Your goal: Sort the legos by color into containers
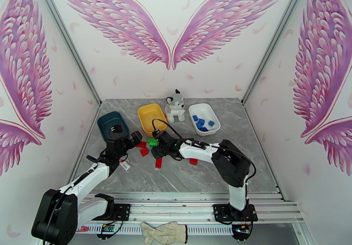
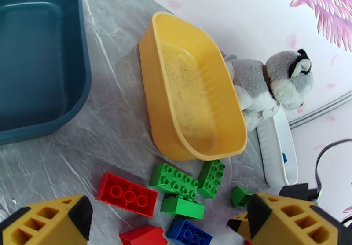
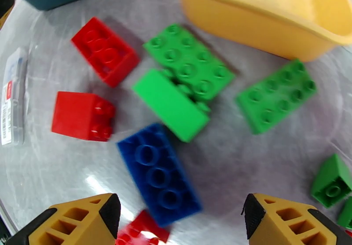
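Presently, blue-sorting step: the right gripper point(image 3: 180, 206) hangs open and empty over a blue brick point(image 3: 158, 173) among red bricks point(image 3: 103, 50) and green bricks point(image 3: 189, 61) beside the yellow tub point(image 3: 264, 34), the left gripper point(image 2: 169, 215) open and idle, the next move probably a clamp and carry to the white tub point(image 1: 203, 111).

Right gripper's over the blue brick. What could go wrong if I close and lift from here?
1. The blue brick lies slanted between the fingers of the open right gripper, with a green brick and a red brick close beside it; closing may twist it or drag a neighbour.
2. The left gripper hangs open over the same bricks, near the right arm; the two could bump.
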Tool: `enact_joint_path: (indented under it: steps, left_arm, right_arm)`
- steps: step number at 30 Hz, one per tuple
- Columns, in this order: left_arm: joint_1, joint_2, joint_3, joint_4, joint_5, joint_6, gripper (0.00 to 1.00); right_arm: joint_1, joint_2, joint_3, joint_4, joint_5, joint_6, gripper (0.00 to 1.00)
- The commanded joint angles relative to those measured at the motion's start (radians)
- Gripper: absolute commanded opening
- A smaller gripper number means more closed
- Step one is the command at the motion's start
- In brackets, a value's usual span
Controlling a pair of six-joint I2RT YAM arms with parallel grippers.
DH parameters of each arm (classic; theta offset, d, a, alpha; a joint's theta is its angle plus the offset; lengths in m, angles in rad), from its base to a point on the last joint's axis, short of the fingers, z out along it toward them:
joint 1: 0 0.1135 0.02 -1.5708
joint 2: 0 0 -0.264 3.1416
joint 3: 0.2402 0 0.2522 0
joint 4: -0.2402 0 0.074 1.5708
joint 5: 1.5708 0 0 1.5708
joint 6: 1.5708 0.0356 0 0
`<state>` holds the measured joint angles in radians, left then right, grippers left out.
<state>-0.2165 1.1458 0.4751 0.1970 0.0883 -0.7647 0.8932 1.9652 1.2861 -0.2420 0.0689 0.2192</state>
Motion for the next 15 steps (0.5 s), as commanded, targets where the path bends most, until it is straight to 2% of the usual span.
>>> enact_joint_path:
  steps: [1,7,15]
  left_arm:
    - [0.014,0.010,-0.019,0.040,0.048,-0.032,0.99]
    - [0.020,0.006,-0.026,0.045,0.049,-0.038,0.99]
    - [0.022,0.010,-0.029,0.050,0.054,-0.042,0.99]
  right_arm:
    - [0.003,0.049,0.062,-0.030,-0.011,-0.030,0.77]
    - [0.005,0.120,0.121,-0.057,-0.004,-0.034,0.69]
    - [0.004,0.163,0.160,-0.068,0.011,-0.029,0.55]
